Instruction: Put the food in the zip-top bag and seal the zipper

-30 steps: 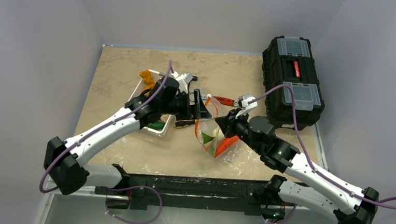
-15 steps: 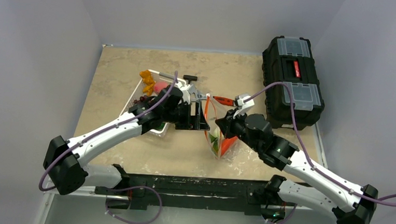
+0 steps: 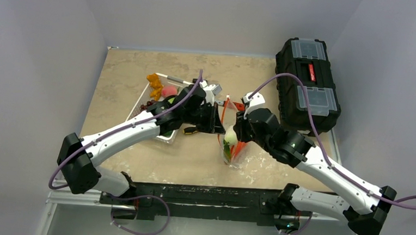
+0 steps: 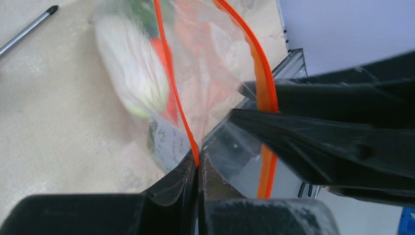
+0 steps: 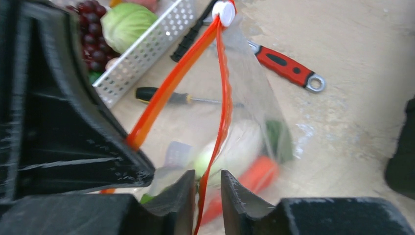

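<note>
Legible writing: one printed label on the bag, only partly readable.

In the left wrist view, the white label (image 4: 169, 142) on the clear zip-top bag (image 4: 210, 58) carries small dark print lying sideways. One word looks like "DATE", and a second beside it begins "CONT", the rest blurred. The right wrist view shows the same label as a pale patch with no readable letters. In the top view, the red badge (image 3: 310, 72) on the black toolbox (image 3: 307, 96) bears white marks too small to read.
</note>
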Robot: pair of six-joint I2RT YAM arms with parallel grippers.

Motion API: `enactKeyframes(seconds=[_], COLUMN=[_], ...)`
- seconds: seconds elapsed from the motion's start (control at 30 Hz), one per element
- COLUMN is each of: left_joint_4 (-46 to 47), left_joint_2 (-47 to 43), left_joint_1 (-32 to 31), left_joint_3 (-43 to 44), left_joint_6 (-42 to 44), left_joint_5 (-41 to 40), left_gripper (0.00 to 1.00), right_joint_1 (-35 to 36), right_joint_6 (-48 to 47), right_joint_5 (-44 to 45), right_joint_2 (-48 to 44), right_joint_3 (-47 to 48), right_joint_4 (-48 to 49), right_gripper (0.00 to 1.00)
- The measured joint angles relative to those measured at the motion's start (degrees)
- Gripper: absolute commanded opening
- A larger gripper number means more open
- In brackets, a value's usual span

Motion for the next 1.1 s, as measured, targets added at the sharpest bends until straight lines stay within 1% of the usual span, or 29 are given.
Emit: enactKeyframes(seconds=[0.07,0.1,0.13,0.17,0.2,0.27,0.3,0.33,0.37,0.4,0.43,0.67,0.8,0.9,0.97,1.1], left_joint_4=[0.20,0.37,0.52,0.52,0.50,0.31,-0.04,-0.20,-0.57,-0.74,-1.07,-3.67,-2.29,-0.46,0.52,1.60], left_joint_2=[0.00,0.00,0.00,0.00,0.00,0.00,0.07,0.15,0.35,0.61,0.92,4.35,4.00,2.80,2.91,5.81], left_joint_1=[-0.55,-0.83,-0.98,-1.16,-1.20,-1.25,-1.25,-1.25,-1.25,-1.25,-1.25,-2.56,-4.31,-4.28,-2.89,-0.57], left_joint_3=[1.55,2.03,2.34,2.49,2.60,2.73,2.95,3.21,3.74,4.24,4.83,13.38,16.57,13.51,9.73,2.29], left_joint_6=[0.17,0.20,0.17,0.17,0.17,0.17,0.17,0.20,0.22,0.22,0.24,0.70,0.33,-0.48,-1.20,-3.34], left_joint_5=[0.22,0.26,0.33,0.35,0.37,0.37,0.33,0.28,0.20,0.17,0.20,0.76,1.81,2.08,3.56,5.38], left_gripper=[0.00,0.00,0.00,0.00,0.02,0.08,0.10,0.11,0.08,0.01,0.00,0.00,0.00,0.00,0.00,0.00], right_joint_1=[0.00,0.00,0.00,0.00,0.00,0.00,0.00,0.00,0.00,0.00,0.00,0.04,0.04,0.04,0.04,0.04], right_joint_6=[-0.22,-0.17,-0.26,-0.15,-0.17,-0.11,-0.09,0.07,0.26,0.42,0.42,-0.72,-1.51,-1.29,-0.57,0.37], right_joint_5=[1.53,2.14,2.78,3.02,3.23,3.87,4.24,4.39,4.59,4.68,4.83,9.81,10.36,9.84,8.96,7.98], right_joint_2=[1.46,2.36,3.21,3.96,4.44,4.98,5.05,4.94,4.66,4.15,3.54,-5.81,-7.89,-7.98,-7.43,-4.35], right_joint_3=[1.42,2.05,2.47,2.73,2.82,2.82,2.86,3.06,3.32,3.56,3.76,6.97,9.84,7.63,2.47,-6.91], right_joint_4=[-2.99,-4.52,-5.77,-6.86,-7.76,-9.40,-10.21,-10.99,-11.45,-11.61,-11.61,-11.32,-10.38,-7.78,-5.31,-3.19], right_gripper=[0.45,0.49,0.50,0.48,0.40,0.09,0.00,0.00,0.00,0.00,0.00,0.00,0.00,0.00,0.00,0.00])
